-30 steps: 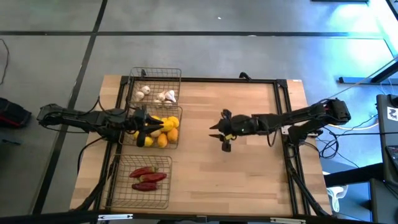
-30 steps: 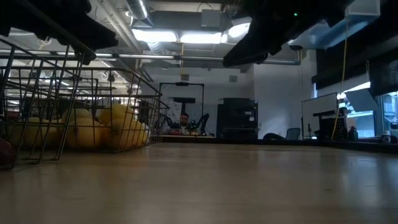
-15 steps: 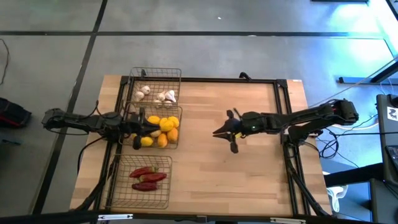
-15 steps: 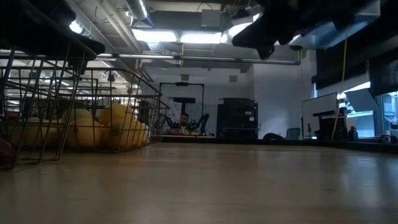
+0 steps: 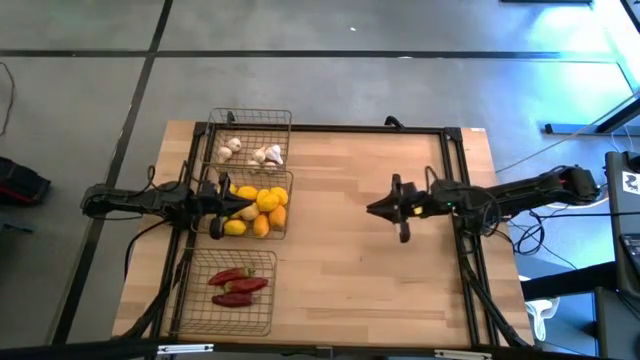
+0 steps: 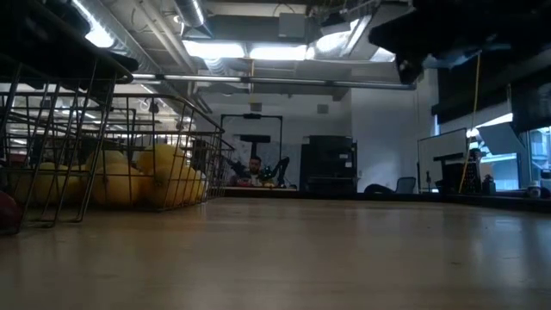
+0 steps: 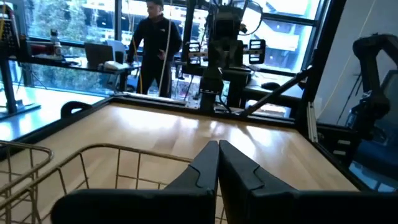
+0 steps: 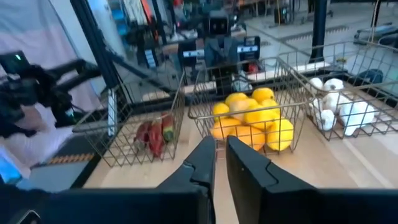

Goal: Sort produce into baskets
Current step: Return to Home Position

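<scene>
Retraction is under way on the right arm.

High view: the left gripper (image 5: 232, 206) sits at the left rim of the middle basket (image 5: 290, 200), further toward frame left than a second ago. The right gripper (image 5: 375, 209) has drawn back from centre frame to right of centre, over bare table (image 5: 340, 290). Garlic (image 5: 268, 154) lies in the top basket (image 5: 290, 135), lemons and oranges (image 5: 258, 205) in the middle one, chili peppers (image 5: 235, 285) in the bottom basket (image 5: 273, 300). I see no produce loose on the boards.

Low view: the dark arm masses have moved out toward the upper corners. The yellow fruit sits behind wire at frame left.

Left wrist view: the fingers (image 7: 205, 171) are pressed flat together, empty, above a wire rim. A person (image 7: 152, 43) stands far behind the table.

Right wrist view: the fingers (image 8: 202, 165) are drawn in to a thin slit, carrying nothing, and all three filled baskets lie ahead.

I judge the sorting complete, with only homing outstanding.
</scene>
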You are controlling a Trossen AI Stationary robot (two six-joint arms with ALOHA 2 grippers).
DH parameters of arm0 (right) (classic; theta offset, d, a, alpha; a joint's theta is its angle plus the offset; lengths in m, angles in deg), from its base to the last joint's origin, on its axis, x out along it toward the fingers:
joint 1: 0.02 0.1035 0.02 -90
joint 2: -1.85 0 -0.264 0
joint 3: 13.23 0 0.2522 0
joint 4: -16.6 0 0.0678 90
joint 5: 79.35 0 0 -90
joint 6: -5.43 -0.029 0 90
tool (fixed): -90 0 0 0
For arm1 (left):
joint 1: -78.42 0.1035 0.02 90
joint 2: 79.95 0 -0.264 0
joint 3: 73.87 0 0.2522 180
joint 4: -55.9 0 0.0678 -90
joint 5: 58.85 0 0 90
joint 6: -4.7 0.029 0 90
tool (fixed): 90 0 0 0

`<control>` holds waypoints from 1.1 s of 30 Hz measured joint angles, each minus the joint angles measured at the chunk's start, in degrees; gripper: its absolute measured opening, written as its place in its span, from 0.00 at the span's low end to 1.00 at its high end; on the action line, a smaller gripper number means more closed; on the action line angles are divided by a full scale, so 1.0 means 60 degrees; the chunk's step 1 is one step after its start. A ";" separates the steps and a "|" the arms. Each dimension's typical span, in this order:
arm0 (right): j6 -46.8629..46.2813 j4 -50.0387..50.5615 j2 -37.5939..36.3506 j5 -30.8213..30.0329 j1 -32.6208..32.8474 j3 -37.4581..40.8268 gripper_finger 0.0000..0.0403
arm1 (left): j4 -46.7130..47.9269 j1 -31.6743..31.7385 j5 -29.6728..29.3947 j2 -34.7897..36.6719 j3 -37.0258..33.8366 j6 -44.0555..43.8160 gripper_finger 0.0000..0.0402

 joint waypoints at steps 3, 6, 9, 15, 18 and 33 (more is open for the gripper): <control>-0.0144 -0.0513 -0.0699 -0.0179 0.0000 0.0728 0.10 | -0.0005 0.0011 -0.0013 -0.0039 0.0000 0.0194 0.01; -0.0184 -0.0483 -0.1342 -0.0561 0.0000 0.1246 0.10 | -0.0005 0.0011 -0.0013 -0.0050 0.0000 0.0268 0.01; -0.0130 -0.0305 -0.1870 -0.0593 0.0000 0.1586 0.10 | -0.0005 0.0011 -0.0010 -0.0050 0.0000 0.0272 0.01; -0.0122 0.0369 -0.3449 -0.0586 -0.0072 0.2382 0.10 | -0.0005 0.0010 -0.0010 -0.0053 0.0000 0.0276 0.03; -0.0374 0.0902 -0.4497 -0.0583 -0.0138 0.2874 0.10 | -0.0005 0.0011 -0.0010 -0.0053 0.0000 0.0276 0.03; -0.0248 0.4606 -0.9247 -0.0364 -0.0126 0.3610 0.10 | -0.0011 0.0010 -0.0011 -0.0053 0.0004 0.0275 0.01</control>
